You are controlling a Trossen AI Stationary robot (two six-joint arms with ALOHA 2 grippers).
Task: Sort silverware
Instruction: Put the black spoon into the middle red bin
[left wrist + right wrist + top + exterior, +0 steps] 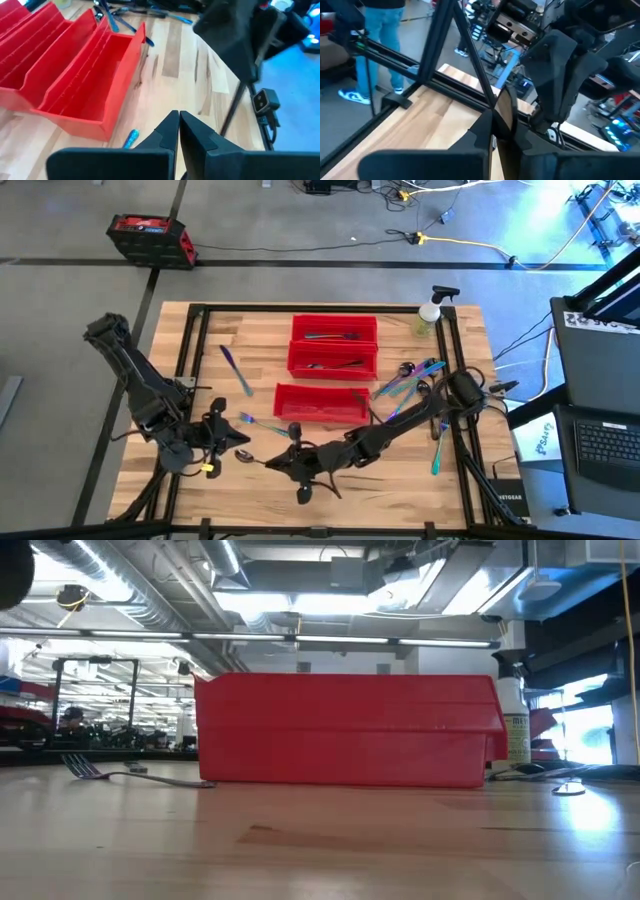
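Your left gripper (pixel 237 442) hovers near the table's (pixel 400 480) 7 o'clock edge, fingers (pixel 167 131) clenched on nothing. Your right gripper (pixel 285 463) is just beside it at 6 o'clock, fingers pressed together, holding a spoon. Most silverware (pixel 405 380) lies at 3 o'clock, beside the red bins (pixel 334 345). One fork (pixel 255 422) rests near the left gripper.

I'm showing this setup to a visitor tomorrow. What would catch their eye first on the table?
Three red bins stacked mid-table stand out against the pale wood, two of them already holding dark pieces. To their right lies a tangle of iridescent silverware, with a few strays left of the bins. Both dark arms crowd the near edge, the left gripper and right gripper shut and almost meeting.
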